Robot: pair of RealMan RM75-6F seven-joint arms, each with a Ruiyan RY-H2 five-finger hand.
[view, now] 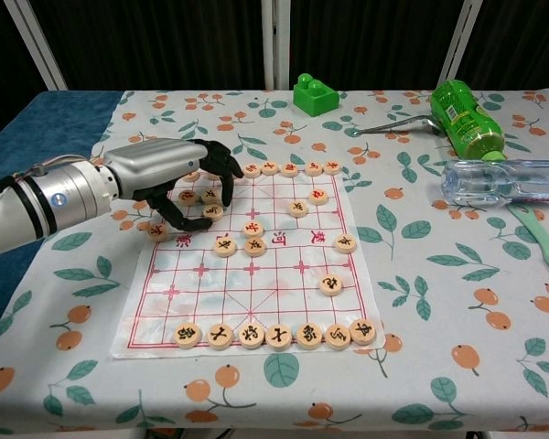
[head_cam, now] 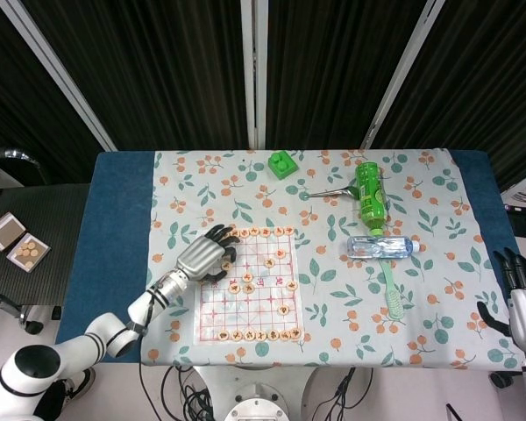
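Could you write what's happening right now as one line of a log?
left hand: fingers curled over wooden chess pieces at chessboard far-left corner, grip unclear | right hand: off table's right edge, holding nothing

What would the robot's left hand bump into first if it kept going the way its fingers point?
Probably the chess piece just under the fingertips of the left hand. They curl down onto the chessboard, though depth makes touching hard to judge.

The chess board [view: 256, 265] is lying on the worktop [view: 457, 366], with the left hand [view: 178, 178] hovering over its far left corner. The toy brick [view: 315, 94] is sitting behind it; two bottles [view: 465, 117] are lying to its right.
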